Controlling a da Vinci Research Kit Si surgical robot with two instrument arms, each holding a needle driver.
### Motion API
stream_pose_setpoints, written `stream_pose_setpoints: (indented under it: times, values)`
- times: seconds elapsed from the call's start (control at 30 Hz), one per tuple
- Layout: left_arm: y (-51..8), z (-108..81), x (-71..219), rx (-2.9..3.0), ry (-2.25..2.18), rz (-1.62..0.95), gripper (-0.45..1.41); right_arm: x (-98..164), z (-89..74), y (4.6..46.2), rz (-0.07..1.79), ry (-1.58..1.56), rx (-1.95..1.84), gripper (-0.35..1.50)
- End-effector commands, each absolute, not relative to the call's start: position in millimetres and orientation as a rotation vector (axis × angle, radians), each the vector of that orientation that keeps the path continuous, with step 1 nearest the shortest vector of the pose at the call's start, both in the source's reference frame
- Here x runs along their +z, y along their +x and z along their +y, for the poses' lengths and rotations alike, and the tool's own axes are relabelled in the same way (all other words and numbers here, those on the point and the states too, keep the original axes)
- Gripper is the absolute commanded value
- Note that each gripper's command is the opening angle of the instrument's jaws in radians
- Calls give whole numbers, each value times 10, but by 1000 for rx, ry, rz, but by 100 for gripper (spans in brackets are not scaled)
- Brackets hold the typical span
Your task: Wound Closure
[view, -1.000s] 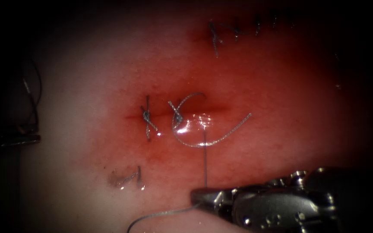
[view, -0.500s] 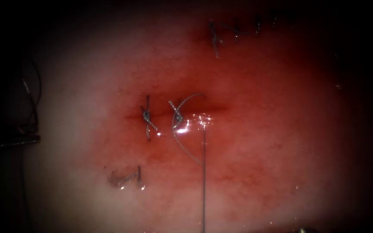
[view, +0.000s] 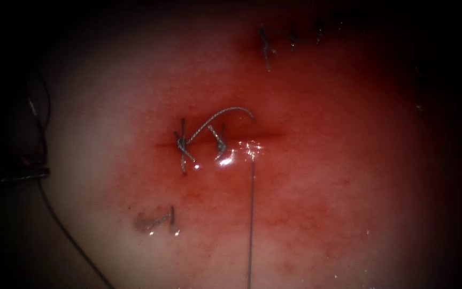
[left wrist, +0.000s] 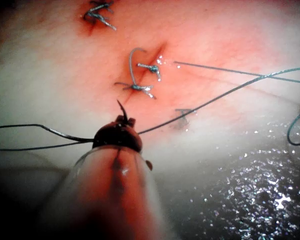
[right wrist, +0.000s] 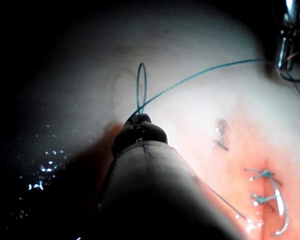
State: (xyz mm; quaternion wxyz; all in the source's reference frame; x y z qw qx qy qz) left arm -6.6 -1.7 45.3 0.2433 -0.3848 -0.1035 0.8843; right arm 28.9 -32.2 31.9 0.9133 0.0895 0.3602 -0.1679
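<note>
Endoscope view: wet, red-stained tissue (view: 348, 176), thread (view: 251, 225) crossing it.

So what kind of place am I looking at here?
Likely a bench suturing practice setup: a slab of tissue with a short cut, two tied stitches across it, and thread trailing off.

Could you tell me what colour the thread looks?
Blue-green thread, clearest in the right wrist view.
</note>
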Motion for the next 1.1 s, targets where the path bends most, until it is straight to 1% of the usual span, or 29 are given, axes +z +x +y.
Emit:
stream_pose_setpoints:
  times: [0.03, 0.27, 0.3, 0.33, 0.37, 0.4, 0.43, 0.47, 0.5, 0.53, 0.6, 0.63, 0.7, 0.73, 0.77, 1.0, 1.07, 1.1]
  values:
    - [-72, -18, 459, 2416, -1052, -283, -45, 321, -330, 297, 746, 186, -348, -35]
    - [-71, -18, 459, 2433, -1061, -279, -45, 312, -332, 305, 758, 195, -344, -35]
    - [-70, -18, 459, 2433, -1062, -280, -45, 313, -330, 307, 758, 194, -346, -13]
    - [-70, -18, 459, 2444, -1066, -275, -45, 314, -327, 309, 761, 191, -340, 21]
    - [-69, -18, 459, 2456, -1071, -271, -45, 316, -323, 309, 772, 181, -328, 61]
    - [-67, -18, 460, 2484, -1082, -260, -45, 318, -319, 309, 786, 167, -313, 93]
    - [-65, -17, 460, 2514, -1091, -251, -45, 320, -315, 309, 802, 152, -296, 118]
    - [-61, -15, 461, 2551, -1077, -224, -45, 324, -307, 307, 827, 129, -270, 138]
    - [-57, -14, 462, 2562, -1045, -201, -45, 327, -302, 303, 837, 101, -248, 145]
    - [-48, -11, 465, 2588, -1020, -174, -45, 332, -288, 292, 848, 25, -189, 146]
    - [-43, -9, 466, 2596, -1025, -174, -45, 334, -281, 286, 838, 12, -176, 148]
    - [-34, -5, 469, 2616, -1015, -154, -45, 336, -266, 269, 772, -30, -144, 148]
    - [-27, -3, 471, 2634, -994, -123, -45, 336, -259, 261, 745, -43, -130, 148]
    - [-18, 0, 474, 2663, -964, -84, -45, 335, -247, 246, 715, -70, -95, 148]
    - [-18, 0, 474, 2663, -964, -84, -45, 335, -247, 246, 715, -70, -95, 148]
    - [1, 4, 484, 2711, -899, -55, -45, 335, -213, 189, 626, -153, -35, 148]
    - [2, 4, 484, 2725, -898, -52, -45, 335, -211, 185, 618, -163, -33, 148]
    - [4, 4, 485, 2740, -893, -45, -45, 336, -206, 174, 603, -174, -10, 148]
